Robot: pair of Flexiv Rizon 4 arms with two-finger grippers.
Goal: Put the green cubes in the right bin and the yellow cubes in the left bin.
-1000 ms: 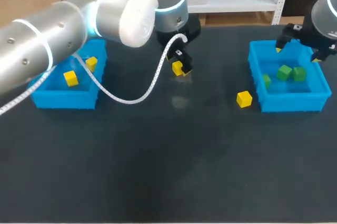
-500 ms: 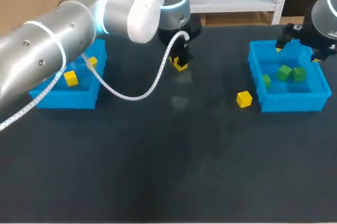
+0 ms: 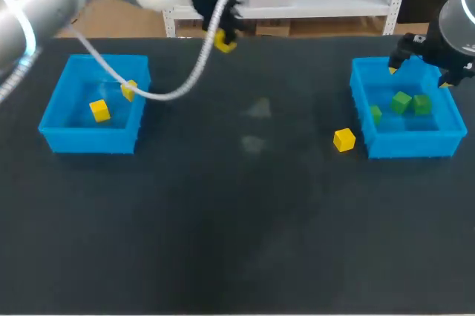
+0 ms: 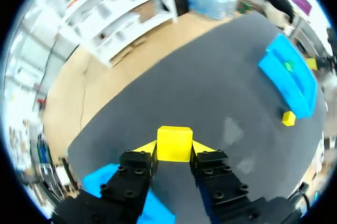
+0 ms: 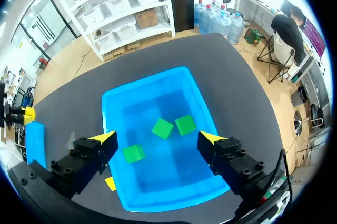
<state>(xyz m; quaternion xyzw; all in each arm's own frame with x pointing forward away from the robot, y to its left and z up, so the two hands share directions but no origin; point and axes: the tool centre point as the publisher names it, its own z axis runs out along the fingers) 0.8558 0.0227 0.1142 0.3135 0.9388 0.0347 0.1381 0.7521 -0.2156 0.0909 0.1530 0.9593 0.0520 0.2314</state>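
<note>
My left gripper (image 3: 222,37) hangs high over the table's far edge, left of the middle, shut on a yellow cube (image 4: 174,143) that sits between its fingers. Two more yellow cubes (image 3: 99,111) (image 3: 129,90) lie in the left blue bin (image 3: 89,142). A further yellow cube (image 3: 344,139) rests on the table just left of the right blue bin (image 3: 408,147). My right gripper (image 5: 158,139) hovers open above that bin, where three green cubes (image 5: 162,128) (image 5: 185,124) (image 5: 134,153) lie.
The table is a dark mat. Both bins stand toward the back, one at each side, with a wide stretch of mat between them and in front.
My left gripper closed on the yellow cube at the table's middle back, lifted it and carried it up and to the left. The right arm has not moved.
</note>
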